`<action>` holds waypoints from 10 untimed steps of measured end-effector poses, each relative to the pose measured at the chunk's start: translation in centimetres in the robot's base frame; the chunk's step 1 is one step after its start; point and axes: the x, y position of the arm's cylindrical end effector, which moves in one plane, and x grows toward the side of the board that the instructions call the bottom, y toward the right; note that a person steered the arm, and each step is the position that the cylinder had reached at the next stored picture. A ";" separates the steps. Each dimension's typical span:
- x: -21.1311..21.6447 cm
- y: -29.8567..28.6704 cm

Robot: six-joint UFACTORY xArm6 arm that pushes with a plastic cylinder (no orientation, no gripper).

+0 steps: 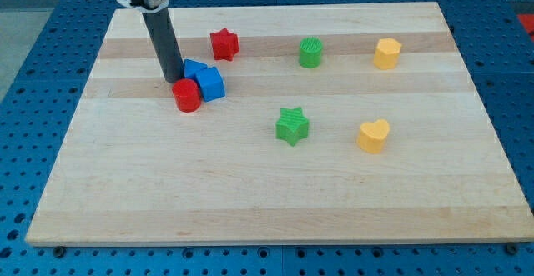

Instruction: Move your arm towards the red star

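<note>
Nearest, a red cylinder [374, 136] sits lower right; the red star [224, 43] lies upper right of my tip [173, 81], apart; I have no jaws.

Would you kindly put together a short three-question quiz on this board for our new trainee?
1. True or false: my tip is touching the red star.
2. Which block lies nearest my tip? A) yellow heart B) red cylinder C) green star
3. How many yellow blocks are on the wooden board?

Key: 1. False; the star sits apart, toward the view's upper right of the tip. 2. B. 3. Two.
</note>
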 end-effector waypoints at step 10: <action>-16.9 5.6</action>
